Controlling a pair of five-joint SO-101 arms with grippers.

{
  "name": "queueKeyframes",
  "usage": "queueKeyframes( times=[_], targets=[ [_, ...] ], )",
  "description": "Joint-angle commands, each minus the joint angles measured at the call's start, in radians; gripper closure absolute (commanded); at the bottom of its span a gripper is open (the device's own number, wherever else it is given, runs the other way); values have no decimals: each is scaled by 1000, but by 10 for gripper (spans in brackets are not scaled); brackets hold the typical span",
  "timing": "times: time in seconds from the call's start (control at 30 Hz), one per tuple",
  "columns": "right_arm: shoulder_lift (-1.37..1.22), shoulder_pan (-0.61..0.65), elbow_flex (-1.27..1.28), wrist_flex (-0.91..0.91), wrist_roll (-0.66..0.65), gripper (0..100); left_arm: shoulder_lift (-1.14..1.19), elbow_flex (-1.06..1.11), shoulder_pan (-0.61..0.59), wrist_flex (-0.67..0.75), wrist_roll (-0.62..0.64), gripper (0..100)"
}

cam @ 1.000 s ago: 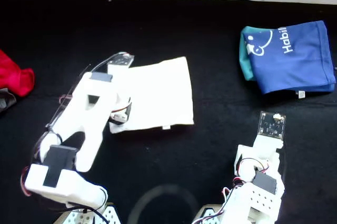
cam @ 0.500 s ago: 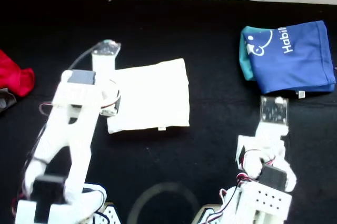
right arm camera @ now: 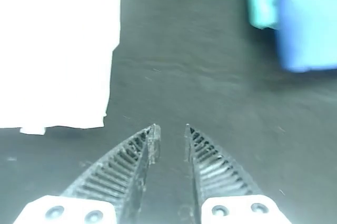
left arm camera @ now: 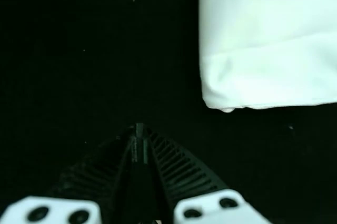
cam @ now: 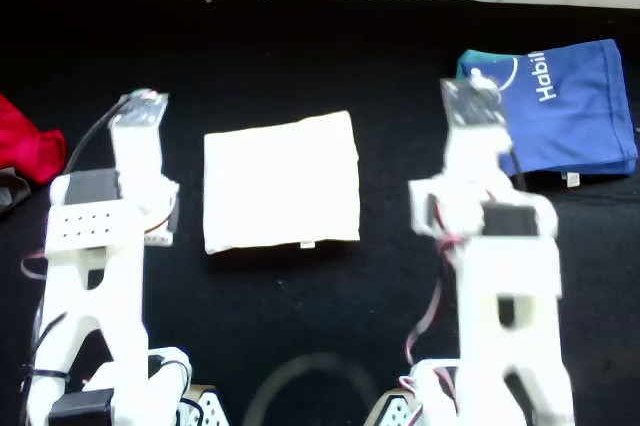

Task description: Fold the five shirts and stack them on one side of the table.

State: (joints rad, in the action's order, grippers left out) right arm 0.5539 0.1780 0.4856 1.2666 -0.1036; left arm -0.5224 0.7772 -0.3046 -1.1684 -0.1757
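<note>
Status: the folded white cloth shirt (cam: 281, 181) lies flat on the black table covering (cam: 300, 46), between the two sets of jaws and held by neither.

I find the left gripper (left arm camera: 138, 132) with its jaws pressed together on nothing; the white shirt's near corner lies just ahead of the tips, towards the other arm, and clear of them. The right gripper (right arm camera: 169, 134) has its jaws a narrow slit apart, empty, over bare covering. The white shirt lies on one flank, and the folded blue shirt (cam: 555, 106), stacked on a folded teal shirt (cam: 466, 96), lies ahead on the other. A crumpled red garment (cam: 28, 146) lies well apart, outboard of the left jaws.
</note>
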Motion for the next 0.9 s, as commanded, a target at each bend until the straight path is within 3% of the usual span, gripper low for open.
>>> queueKeyframes(
  times=[0.0,0.23,0.5,0.87],
  targets=[
    [-249,110,-236,35,41,861,-30,108,-110,112,-43,979],
    [-618,217,-501,48,184,650,-30,259,-240,226,-51,880],
    [-917,294,-714,45,367,601,-30,398,-251,397,-46,881],
    [-1162,280,-924,42,430,601,-30,417,-251,405,-44,881]
  ],
)
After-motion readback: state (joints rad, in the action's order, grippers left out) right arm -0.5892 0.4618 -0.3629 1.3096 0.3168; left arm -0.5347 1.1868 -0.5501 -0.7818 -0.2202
